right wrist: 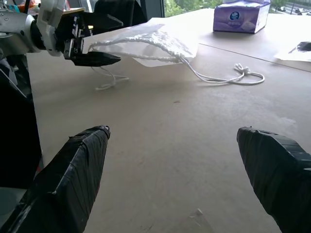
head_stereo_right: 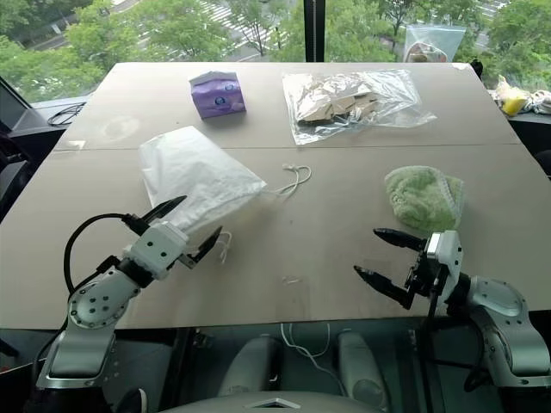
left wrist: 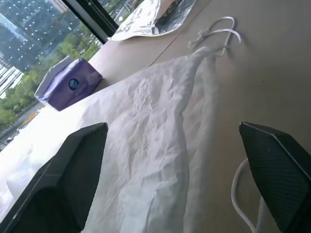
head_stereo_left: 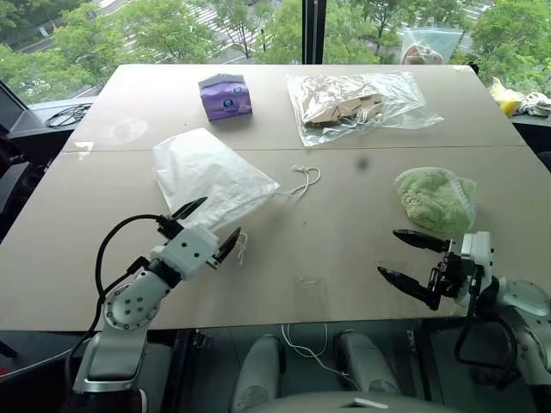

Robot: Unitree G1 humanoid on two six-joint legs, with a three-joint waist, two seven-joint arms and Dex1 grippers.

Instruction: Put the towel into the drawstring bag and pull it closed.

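Daylight pours in from the windows beyond the far edge of the broad beige table (head_stereo_left: 344, 249), bright and even, so shadows under things stay soft and faint. A pale sheen lies on the tabletop ahead of the left gripper (head_stereo_left: 207, 225), near the far left corner. The thin white fabric drawstring bag (head_stereo_left: 207, 176) glows close to washed-out just beyond that gripper's fingertips. In the wrist views the black fingers (left wrist: 63, 179) loom large and soft-edged, and the city outside goes hazy.
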